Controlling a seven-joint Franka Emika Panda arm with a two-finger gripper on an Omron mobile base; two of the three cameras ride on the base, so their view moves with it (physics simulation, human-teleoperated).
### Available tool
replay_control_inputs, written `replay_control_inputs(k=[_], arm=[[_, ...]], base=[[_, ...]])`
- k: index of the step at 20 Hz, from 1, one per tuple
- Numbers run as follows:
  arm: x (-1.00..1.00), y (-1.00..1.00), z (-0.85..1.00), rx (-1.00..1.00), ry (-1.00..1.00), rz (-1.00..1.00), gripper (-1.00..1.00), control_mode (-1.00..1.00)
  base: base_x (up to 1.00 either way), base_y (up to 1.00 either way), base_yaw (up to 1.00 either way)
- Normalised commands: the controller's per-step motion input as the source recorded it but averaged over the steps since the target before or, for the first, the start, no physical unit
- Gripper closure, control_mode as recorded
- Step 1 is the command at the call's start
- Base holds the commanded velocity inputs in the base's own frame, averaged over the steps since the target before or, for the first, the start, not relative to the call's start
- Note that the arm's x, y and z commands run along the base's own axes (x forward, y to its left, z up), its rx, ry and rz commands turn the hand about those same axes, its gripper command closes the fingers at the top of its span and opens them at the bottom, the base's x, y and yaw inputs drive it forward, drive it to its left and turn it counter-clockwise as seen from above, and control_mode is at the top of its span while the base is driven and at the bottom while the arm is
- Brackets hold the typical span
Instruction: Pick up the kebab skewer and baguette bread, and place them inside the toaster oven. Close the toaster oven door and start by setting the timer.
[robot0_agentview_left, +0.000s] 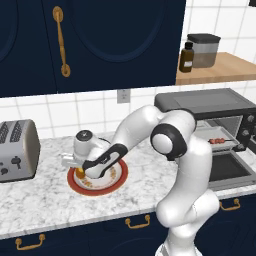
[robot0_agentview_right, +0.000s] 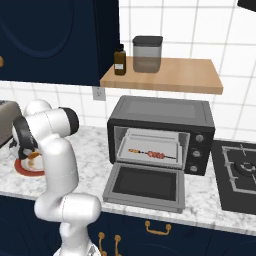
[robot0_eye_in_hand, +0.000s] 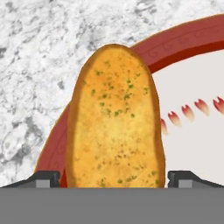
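Your gripper (robot0_eye_in_hand: 113, 177) sat low over the plate (robot0_agentview_left: 120, 176), its jaws spread wide with one tip on either side of the bread (robot0_eye_in_hand: 116, 118). In the hand view the tips stood just clear of the loaf's flanks, so nothing was gripped. The bread, golden and flecked with green, lay on the plate's red rim with one end reaching out over the marble counter (robot0_agentview_left: 45, 200). From the left base view you could see only a sliver of orange (robot0_agentview_left: 80, 173) beneath the hand.

The skewer (robot0_agentview_right: 152, 154) was already in the oven (robot0_agentview_right: 162, 117), lying across the tray (robot0_agentview_right: 172, 145) on the rack. The door (robot0_agentview_right: 144, 187) hung fully down, flat over the counter edge.

A silver toaster (robot0_agentview_left: 17, 150) stood left of the plate. On the wooden shelf (robot0_agentview_right: 190, 75) above the oven were a brown bottle (robot0_agentview_right: 119, 60) and a lidded jar (robot0_agentview_right: 147, 54). You had no readable writing or brand anywhere; the bottle's label was too small to make out.
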Motion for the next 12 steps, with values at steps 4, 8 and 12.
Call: replay_control_inputs(k=[4,8,12], arm=[[0.00,0.00,-0.05,0.00,0.00,0.00,1.00,-1.00],[0.00,0.00,0.00,0.00,0.00,0.00,1.00,-1.00],[-0.26,-0.04,0.14,0.00,-0.02,0.00,1.00,-1.00]], base=[[0.00,0.00,0.00],[0.00,0.00,0.00],[0.00,0.00,0.00]])
